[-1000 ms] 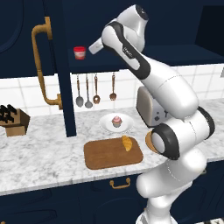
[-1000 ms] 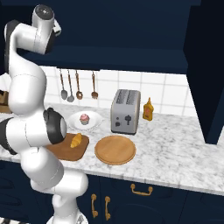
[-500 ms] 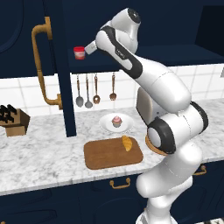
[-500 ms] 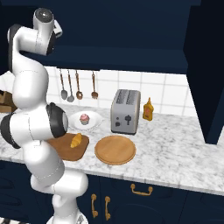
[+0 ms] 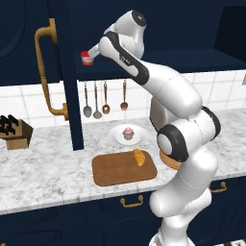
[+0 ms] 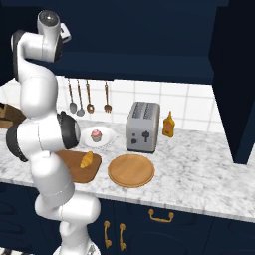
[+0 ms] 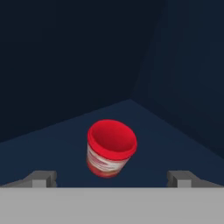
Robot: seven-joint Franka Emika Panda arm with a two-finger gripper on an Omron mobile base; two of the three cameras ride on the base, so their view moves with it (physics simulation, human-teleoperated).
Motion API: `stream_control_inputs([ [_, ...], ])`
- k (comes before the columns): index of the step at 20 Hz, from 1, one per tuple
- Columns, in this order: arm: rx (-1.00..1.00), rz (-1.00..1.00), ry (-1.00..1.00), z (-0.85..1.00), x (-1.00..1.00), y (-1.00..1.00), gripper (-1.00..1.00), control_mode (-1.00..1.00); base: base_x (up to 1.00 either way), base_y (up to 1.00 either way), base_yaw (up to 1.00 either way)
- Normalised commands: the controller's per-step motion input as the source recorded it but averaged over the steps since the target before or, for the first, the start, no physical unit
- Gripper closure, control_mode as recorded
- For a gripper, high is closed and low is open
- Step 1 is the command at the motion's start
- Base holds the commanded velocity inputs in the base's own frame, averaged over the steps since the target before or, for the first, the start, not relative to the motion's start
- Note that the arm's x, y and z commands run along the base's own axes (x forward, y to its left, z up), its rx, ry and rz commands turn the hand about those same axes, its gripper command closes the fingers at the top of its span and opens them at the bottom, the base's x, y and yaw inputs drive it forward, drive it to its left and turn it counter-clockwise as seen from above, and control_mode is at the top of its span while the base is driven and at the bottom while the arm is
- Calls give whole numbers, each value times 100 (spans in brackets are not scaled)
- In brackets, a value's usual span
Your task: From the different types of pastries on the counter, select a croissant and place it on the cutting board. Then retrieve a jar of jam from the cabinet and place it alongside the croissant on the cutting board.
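**Jam jar on the cabinet shelf, claw spread wide before it**

Cabinet (image 5: 62,57) first: dark navy, mounted on the wall, its door swung open edge-on toward the left base camera, with the long curved brass handle (image 5: 44,72) on the door's face. Below it runs the counter (image 5: 43,168), white-grey marbled stone over navy drawers. The white arm rises from the base and reaches up and left into the open cabinet.

On the counter the cutting board (image 5: 117,169) lies flat, a brown wooden rectangle, with the croissant (image 5: 139,156) resting on its right part. Just behind the board a white plate (image 5: 115,137) carries the pink-frosted cupcake (image 5: 128,132). In the right base view a round wooden plate (image 6: 131,170) lies just beside the board, a silver toaster (image 6: 142,126) stands behind it, and an amber bottle (image 6: 169,124) stands near the tiled wall. A knife block (image 5: 14,133) sits at the far left, and utensils (image 5: 104,98) hang on the wall.

The gripper (image 7: 111,178) has its fingers set far apart, holding nothing. Between and beyond them, in the hand view, the jar of jam (image 7: 111,148) stands on the dark shelf floor, red lid toward the camera, untouched. In the left base view the jar (image 5: 87,58) sits at the shelf's edge just ahead of the hand.
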Motion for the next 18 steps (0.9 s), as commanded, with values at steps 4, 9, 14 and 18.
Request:
stream_control_inputs([
  [4, 0, -1, 1, -2, 19, 9, -100, -100, 0, 0, 0],
  [9, 0, -1, 3, -6, 13, 8, -100, -100, 0, 0, 0],
  [14, 0, -1, 2, -19, 12, 11, -100, -100, 0, 0, 0],
  [18, 1, -1, 0, -10, 18, 0, -100, -100, 0, 0, 0],
])
